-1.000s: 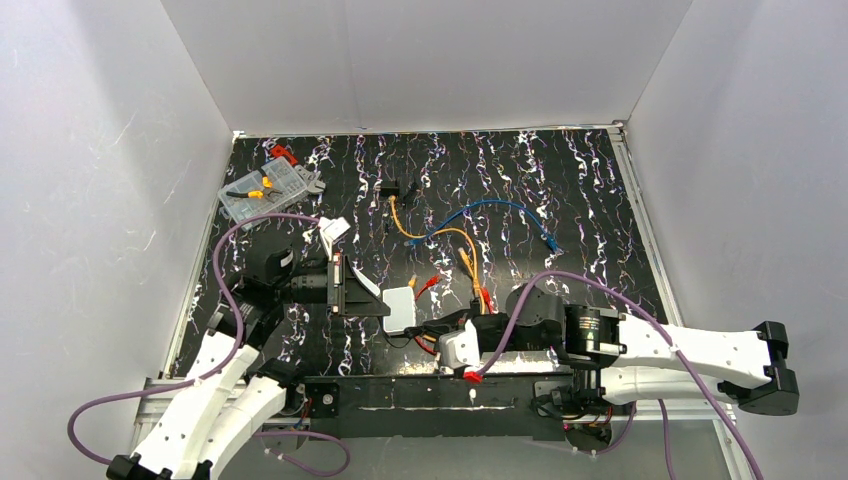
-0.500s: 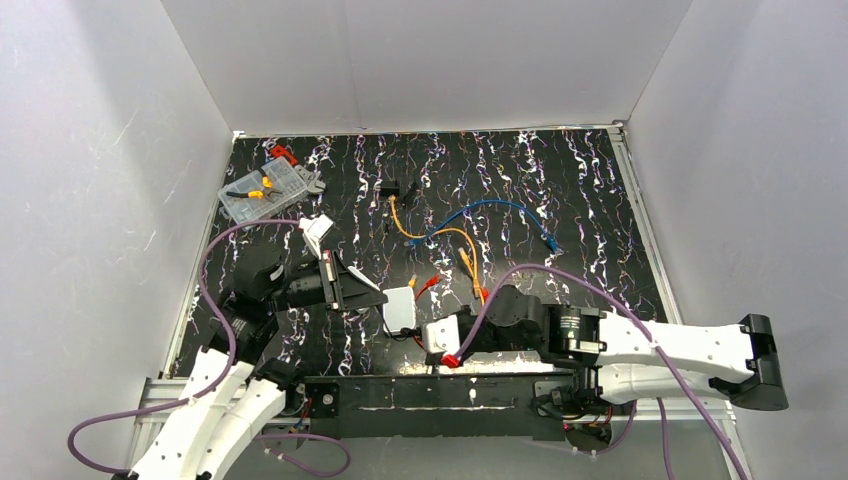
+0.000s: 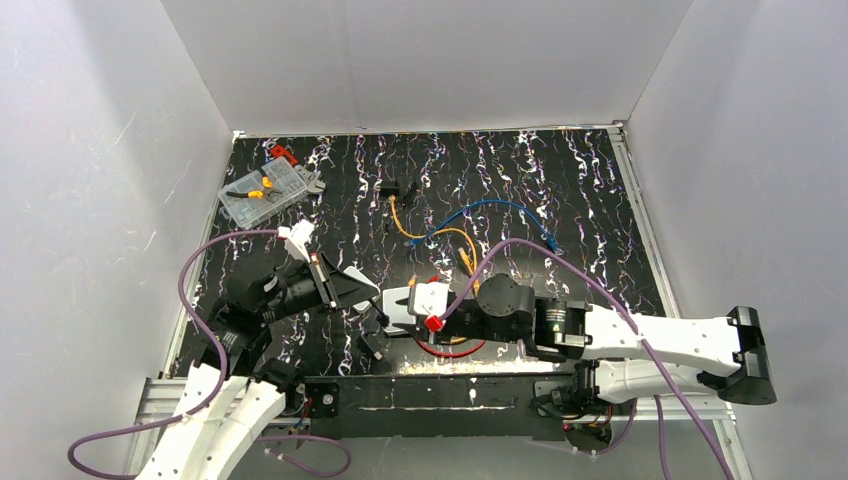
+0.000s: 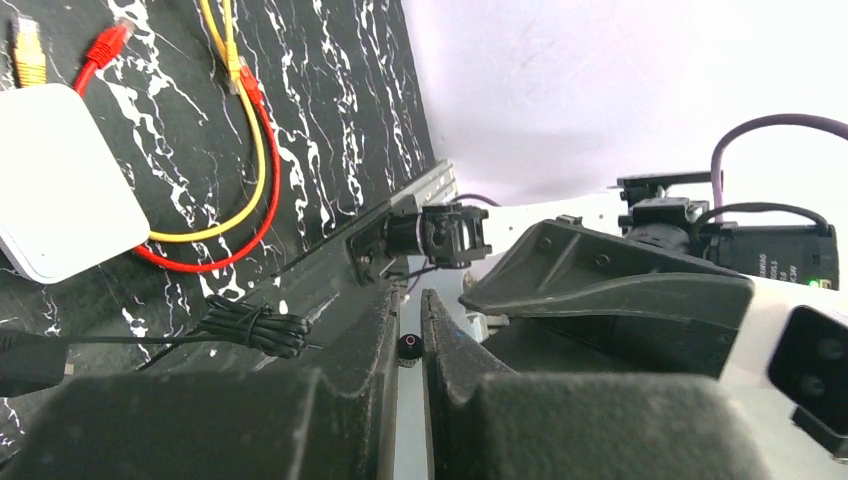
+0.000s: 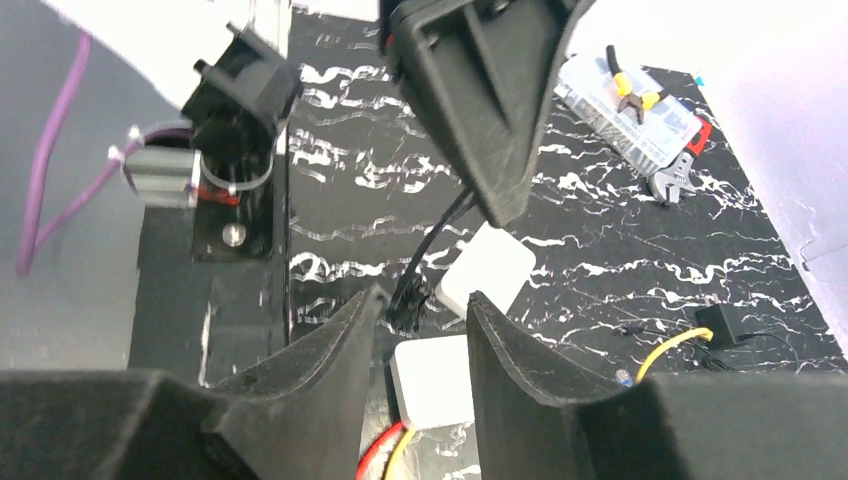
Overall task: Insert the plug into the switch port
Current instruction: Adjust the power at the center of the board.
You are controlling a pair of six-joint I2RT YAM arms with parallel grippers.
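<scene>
The switch [image 5: 432,385] is a flat white box with rounded corners lying on the black marbled table, also in the top view [image 3: 396,305] and the left wrist view [image 4: 60,180]. Its port does not show. My right gripper [image 5: 425,295] stands open over it, one finger on each side. In front of the switch a bundled black cable hangs from my left gripper, beside a smaller white box [image 5: 490,272]. My left gripper [image 4: 411,295] is shut on the end of the black cable, and hangs above the smaller box [image 3: 365,292].
Red and yellow cables [image 5: 400,450] run out from under the switch's near edge. A loose red plug [image 4: 105,40] and yellow plug [image 4: 25,60] lie beside it. The coiled black cable [image 4: 250,325] hangs from my left gripper. A clear parts case [image 3: 265,190] and a blue cable [image 3: 500,208] sit farther back.
My right arm has swung left and away from the front rail to the switch, and its jaws have gone from shut to open. My left arm has drawn back leftward and turned.
</scene>
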